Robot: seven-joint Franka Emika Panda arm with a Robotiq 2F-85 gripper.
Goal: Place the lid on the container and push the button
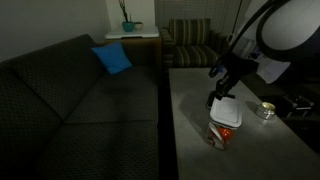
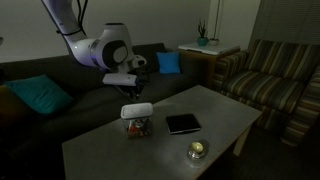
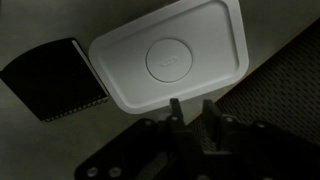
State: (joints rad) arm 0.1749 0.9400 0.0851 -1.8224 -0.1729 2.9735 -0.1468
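One step looks finished: the white lid (image 2: 136, 109) sits on the container (image 2: 136, 127), toward the tabletop's (image 2: 230, 118) sofa-side edge. The claw (image 3: 192, 105) hovers above, slightly spread and empty. Next, I think, it must press the lid's round button (image 3: 165, 60) straight down.

The room is lying in dim light, and both exterior views are coming out grainy and soft. The pale grey flat desk (image 1: 200, 110) is catching a weak sheen while the dark fabric sofa (image 1: 60, 95) is sinking into shadow. The small round shiny tin (image 2: 198, 150) is glinting faintly. In the wrist view the white flat plastic lid (image 3: 170, 60) is showing brightest, and the black gripper (image 3: 192, 103) is blurring into murk.
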